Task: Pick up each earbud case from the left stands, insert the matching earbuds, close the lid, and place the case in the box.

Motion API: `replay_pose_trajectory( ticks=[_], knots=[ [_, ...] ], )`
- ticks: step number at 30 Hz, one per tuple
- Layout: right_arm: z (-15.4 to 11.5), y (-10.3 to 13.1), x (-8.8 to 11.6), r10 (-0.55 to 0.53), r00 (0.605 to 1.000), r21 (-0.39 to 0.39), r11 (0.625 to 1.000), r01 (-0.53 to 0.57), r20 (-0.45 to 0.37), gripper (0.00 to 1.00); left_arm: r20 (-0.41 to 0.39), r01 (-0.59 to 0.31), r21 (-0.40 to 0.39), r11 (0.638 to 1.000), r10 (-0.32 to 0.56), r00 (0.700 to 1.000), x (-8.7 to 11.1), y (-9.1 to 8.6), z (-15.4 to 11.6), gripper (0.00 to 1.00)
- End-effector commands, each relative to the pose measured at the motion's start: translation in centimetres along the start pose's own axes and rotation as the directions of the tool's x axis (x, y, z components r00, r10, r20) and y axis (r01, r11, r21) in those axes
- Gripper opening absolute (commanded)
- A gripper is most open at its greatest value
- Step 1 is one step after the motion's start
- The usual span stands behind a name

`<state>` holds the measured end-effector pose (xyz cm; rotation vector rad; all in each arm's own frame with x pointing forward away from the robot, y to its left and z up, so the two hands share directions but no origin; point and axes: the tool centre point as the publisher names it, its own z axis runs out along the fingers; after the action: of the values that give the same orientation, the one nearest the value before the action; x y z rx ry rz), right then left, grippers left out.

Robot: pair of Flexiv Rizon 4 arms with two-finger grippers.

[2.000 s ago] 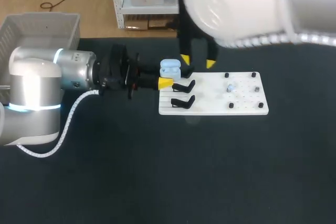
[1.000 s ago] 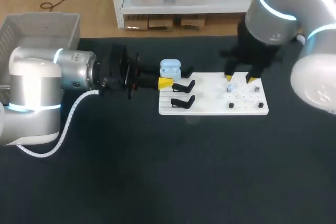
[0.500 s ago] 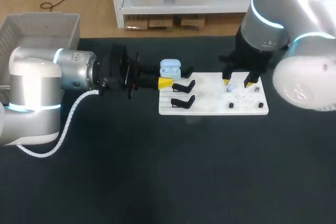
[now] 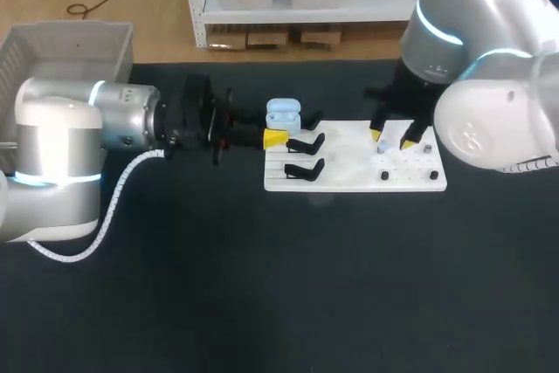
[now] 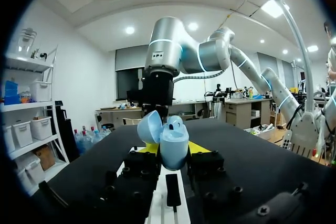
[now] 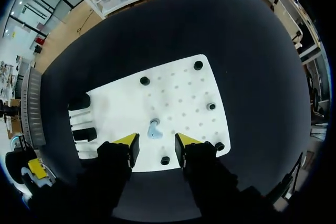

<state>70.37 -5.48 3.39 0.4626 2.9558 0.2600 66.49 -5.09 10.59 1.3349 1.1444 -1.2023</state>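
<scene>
One earbud under my right gripper, fingers apart: centre, drop straight, pinch gently (small, likely slippery). My left gripper clamps open case.

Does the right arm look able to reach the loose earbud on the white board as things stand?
Probably yes: the right end effector hangs open directly above the earbud, which lies uncovered on the white board, with nothing between them.
</scene>
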Motion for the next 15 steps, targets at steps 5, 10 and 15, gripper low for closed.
replay_pose_trajectory(
  ticks=[5, 10, 15],
  knots=[
    [1.0, 0.4, -0.3, 0.029, 1.0, -0.005, 1.0, -0.029, -0.012, 0.44, 0.001, -0.002, -0.005, 1.0, 0.002, 1.0, 0.0, -0.1, 0.0, 0.0],
    [1.3, 0.5, -0.6, 0.046, 0.999, -0.009, 0.999, -0.046, -0.016, 0.41, 0.001, -0.002, -0.005, 1.0, 0.002, 1.0, 0.0, -0.1, 0.0, 0.0],
    [1.7, 0.5, -0.7, 0.063, 0.998, -0.01, 0.998, -0.063, -0.022, 0.38, 0.001, -0.002, -0.005, 1.0, 0.002, 1.0, 0.0, -0.1, 0.0, 0.0]
  ],
)
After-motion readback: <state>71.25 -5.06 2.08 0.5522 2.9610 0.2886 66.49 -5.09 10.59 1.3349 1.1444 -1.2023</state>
